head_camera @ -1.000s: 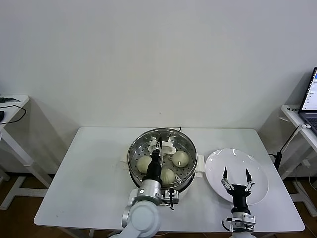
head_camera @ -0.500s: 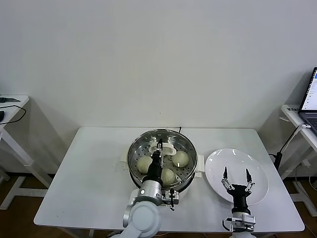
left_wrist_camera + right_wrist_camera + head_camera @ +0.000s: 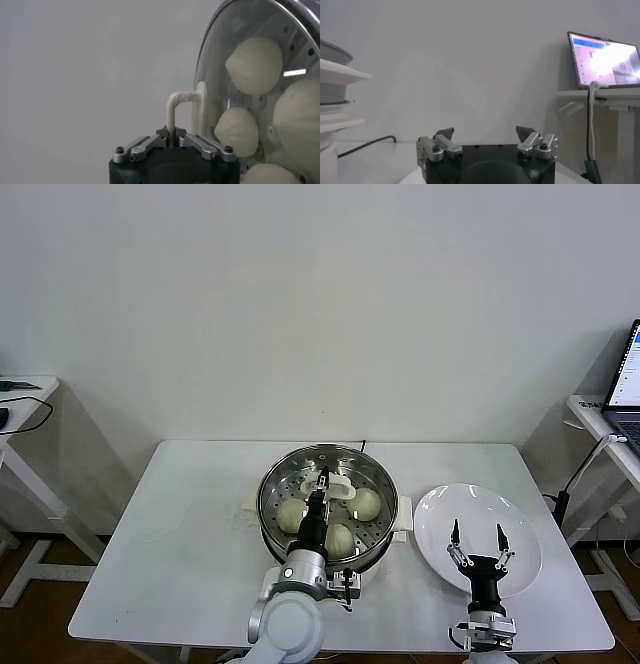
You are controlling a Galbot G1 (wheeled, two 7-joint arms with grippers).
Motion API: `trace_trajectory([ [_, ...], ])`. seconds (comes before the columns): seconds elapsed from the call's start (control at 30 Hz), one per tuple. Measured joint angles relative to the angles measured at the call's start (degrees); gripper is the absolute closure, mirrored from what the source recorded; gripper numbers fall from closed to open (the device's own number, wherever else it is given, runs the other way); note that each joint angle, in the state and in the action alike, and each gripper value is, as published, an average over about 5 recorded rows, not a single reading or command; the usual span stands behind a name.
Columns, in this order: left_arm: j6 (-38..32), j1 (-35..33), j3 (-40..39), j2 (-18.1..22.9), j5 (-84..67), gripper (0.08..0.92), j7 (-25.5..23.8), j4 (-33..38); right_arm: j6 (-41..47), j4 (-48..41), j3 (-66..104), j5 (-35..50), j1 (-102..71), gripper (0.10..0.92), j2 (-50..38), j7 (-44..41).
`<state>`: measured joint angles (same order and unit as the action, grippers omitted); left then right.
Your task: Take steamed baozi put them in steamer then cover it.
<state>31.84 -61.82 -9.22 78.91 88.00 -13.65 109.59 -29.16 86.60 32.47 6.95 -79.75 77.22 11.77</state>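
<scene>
- My left gripper [image 3: 322, 480] was clamped tight on the cream handle of the cover [image 3: 235, 95], holding it over the steamer [image 3: 380, 529] at the centre of the head view.
- The steamed baozi [image 3: 366, 503] sat on the tray under the glass; I saw four in the left wrist view.
- I judged the rim needed to sit level all round before I let go.
- My right gripper [image 3: 475, 544] waited with jaws wide and empty over the white plate [image 3: 520, 529], lower right.
</scene>
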Motion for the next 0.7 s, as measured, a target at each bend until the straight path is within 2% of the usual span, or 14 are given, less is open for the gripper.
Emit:
trace_trajectory([
  [0.27,-0.4,-0.6,0.3,0.3,0.6,0.788,-0.3,0.3,0.0,0.0,0.0,0.0,-0.1,0.203,0.1,0.0],
  [0.7,-0.6,-1.7,0.5,-0.1,0.6,0.429,0.5,2.1,0.0,0.4,-0.1,0.1,-0.3,0.203,0.1,-0.1],
])
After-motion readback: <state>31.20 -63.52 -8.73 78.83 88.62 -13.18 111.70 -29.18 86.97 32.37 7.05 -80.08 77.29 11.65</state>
